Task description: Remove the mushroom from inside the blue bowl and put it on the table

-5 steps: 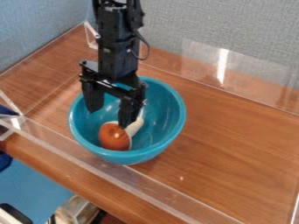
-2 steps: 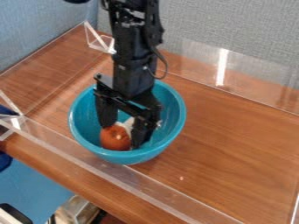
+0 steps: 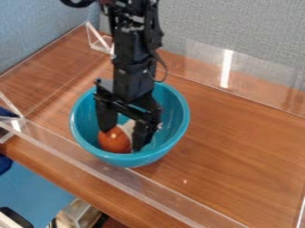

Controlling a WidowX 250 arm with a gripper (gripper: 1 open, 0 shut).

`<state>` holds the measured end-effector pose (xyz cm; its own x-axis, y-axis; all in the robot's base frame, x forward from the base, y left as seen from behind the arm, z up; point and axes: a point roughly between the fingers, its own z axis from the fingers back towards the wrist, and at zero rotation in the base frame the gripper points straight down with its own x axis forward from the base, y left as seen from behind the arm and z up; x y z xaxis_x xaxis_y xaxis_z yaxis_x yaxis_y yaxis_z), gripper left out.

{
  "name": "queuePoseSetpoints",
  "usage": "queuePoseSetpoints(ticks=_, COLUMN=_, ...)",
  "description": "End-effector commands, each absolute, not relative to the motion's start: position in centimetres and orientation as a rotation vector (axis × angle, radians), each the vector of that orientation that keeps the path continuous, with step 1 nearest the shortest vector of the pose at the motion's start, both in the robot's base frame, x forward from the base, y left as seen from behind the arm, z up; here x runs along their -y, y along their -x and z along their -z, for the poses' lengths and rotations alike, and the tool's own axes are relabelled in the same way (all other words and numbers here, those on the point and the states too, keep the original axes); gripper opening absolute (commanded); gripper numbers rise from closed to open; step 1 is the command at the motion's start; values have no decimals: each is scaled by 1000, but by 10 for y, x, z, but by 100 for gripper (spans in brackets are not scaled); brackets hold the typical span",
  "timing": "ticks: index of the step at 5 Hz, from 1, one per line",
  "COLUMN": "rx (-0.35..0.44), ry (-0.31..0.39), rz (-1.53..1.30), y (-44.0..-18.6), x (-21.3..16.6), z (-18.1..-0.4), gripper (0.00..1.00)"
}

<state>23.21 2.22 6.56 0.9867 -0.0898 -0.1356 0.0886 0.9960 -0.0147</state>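
— Right, mushroom (image 3: 114, 139) first: where?

— Down inside the blue bowl (image 3: 174, 120), on the near-left part of the floor. Reddish-brown cap toward the left, a bit of cream stem poking out to the right, partly hidden by a finger.

— And the bowl?

— Sitting on the brown wood-grain table (image 3: 244, 134), toward the front edge, just behind the low clear acrylic wall (image 3: 179, 205).

— Gripper (image 3: 125, 135)?

— Black, pointing straight down, reaching into the bowl from above. Fingers spread wide, one on each side of the mushroom: left finger (image 3: 103, 118) just beside the cap, right finger (image 3: 149, 130) over by the stem. Holding nothing; jaws wide apart, with the mushroom low between them.

— Touching the mushroom?

— Hard to say. Fingertips down close to the bowl floor, very near the cap, but contact not clear from this angle.

— Anything else around?

— Blue-grey wall (image 3: 42, 27) at the back left.
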Motion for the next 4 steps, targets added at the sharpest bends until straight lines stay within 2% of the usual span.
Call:
queuePoseSetpoints(ticks=1, rx=-102, ry=11, rz=54, y=-229, x=-26, z=-75, gripper=100)
queuePoseSetpoints(ticks=2, rx=-99, ry=10, rz=28, y=-221, x=-26, z=-79, gripper=100)
queuePoseSetpoints(ticks=4, rx=-90, ry=8, rz=-52, y=-236, x=-29, z=-68, gripper=100)
